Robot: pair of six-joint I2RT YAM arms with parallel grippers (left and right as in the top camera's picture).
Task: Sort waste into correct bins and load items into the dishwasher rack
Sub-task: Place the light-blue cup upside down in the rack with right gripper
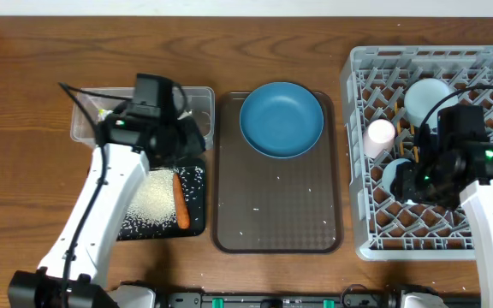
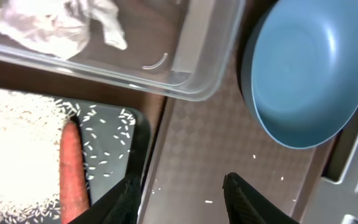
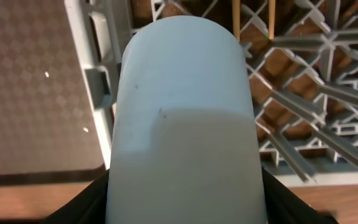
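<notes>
My right gripper [image 3: 185,200] is shut on the small light blue cup [image 3: 182,118] and holds it over the near left part of the grey dishwasher rack [image 1: 359,248]. The rack holds a pink cup [image 1: 380,137], a pale blue bowl [image 1: 426,98] and two chopsticks [image 3: 235,18]. My left gripper [image 2: 182,200] is open and empty above the edge between the black tray [image 2: 114,140] and the brown tray. Rice [image 1: 152,201] and an orange carrot [image 2: 72,168] lie in the black tray. Crumpled white tissue [image 2: 61,25] lies in the clear tub [image 2: 197,68].
The large blue plate [image 1: 282,119] rests at the far end of the brown serving tray [image 1: 276,218], which has a few loose rice grains on it. The trays and the rack stand side by side on the wooden table.
</notes>
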